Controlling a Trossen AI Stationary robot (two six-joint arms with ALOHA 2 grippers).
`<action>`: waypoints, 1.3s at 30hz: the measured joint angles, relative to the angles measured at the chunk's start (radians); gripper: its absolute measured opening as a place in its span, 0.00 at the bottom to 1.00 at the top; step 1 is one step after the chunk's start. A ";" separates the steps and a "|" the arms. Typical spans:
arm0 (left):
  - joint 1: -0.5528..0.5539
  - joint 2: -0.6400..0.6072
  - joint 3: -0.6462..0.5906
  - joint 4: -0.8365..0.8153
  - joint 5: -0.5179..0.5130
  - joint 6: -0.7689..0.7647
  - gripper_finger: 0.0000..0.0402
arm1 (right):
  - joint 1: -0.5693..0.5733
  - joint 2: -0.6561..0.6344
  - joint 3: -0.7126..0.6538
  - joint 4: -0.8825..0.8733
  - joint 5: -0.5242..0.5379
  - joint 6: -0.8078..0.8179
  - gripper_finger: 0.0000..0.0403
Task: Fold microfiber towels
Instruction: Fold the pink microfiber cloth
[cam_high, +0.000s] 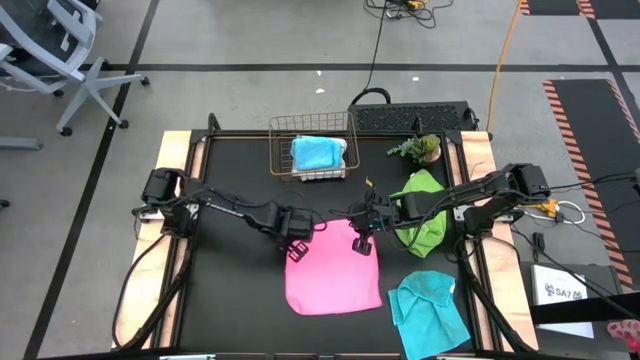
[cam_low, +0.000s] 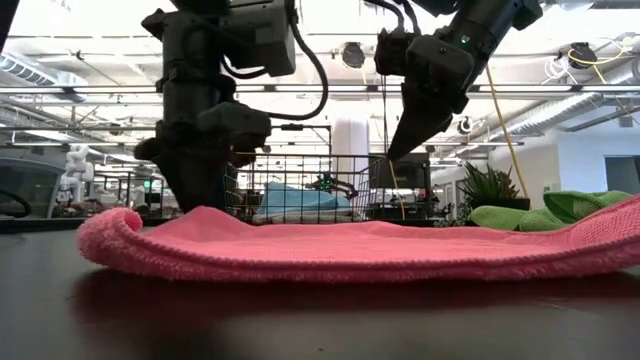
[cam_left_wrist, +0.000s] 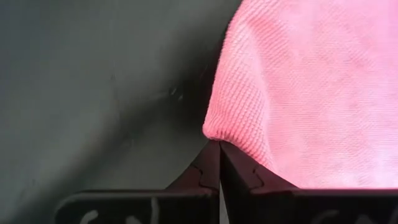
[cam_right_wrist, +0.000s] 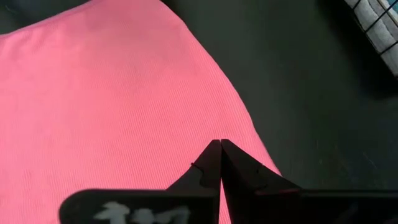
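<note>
**Both hands at the far edge of the pink towel**

From above, the pink towel (cam_high: 333, 268) lies flat on the table (cam_high: 230, 290), between my two arms. My left hand (cam_high: 297, 250) sits at its far left corner, my right hand (cam_high: 361, 243) at its far right corner. The lime green towel (cam_high: 423, 212) and a cyan-blue towel (cam_high: 430, 308) wait beside it, another cyan-blue one in the copper wire basket (cam_high: 283, 140).

At table height, the pink towel's edge (cam_low: 110, 235) curls up softly: light, limp cloth, I judge, best pinched right at the corners.

My left wrist view shows the fingers (cam_left_wrist: 219, 171) closed, their tips touching the towel's corner (cam_left_wrist: 214, 129); whether cloth is pinched between them I cannot tell.

My right wrist view shows my fingers (cam_right_wrist: 221, 165) closed over the towel's edge, seemingly above it, gripping nothing I can see.
</note>
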 joint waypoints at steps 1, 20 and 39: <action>0.002 0.000 0.000 0.013 -0.006 0.011 0.01 | 0.000 0.000 0.000 0.000 0.000 0.001 0.00; 0.006 0.000 0.000 0.045 -0.008 0.097 0.04 | -0.182 0.000 -0.126 -0.050 -0.311 0.003 0.02; 0.006 0.000 0.000 0.045 -0.011 0.109 0.02 | -0.222 0.000 -0.192 -0.050 -0.206 0.026 0.39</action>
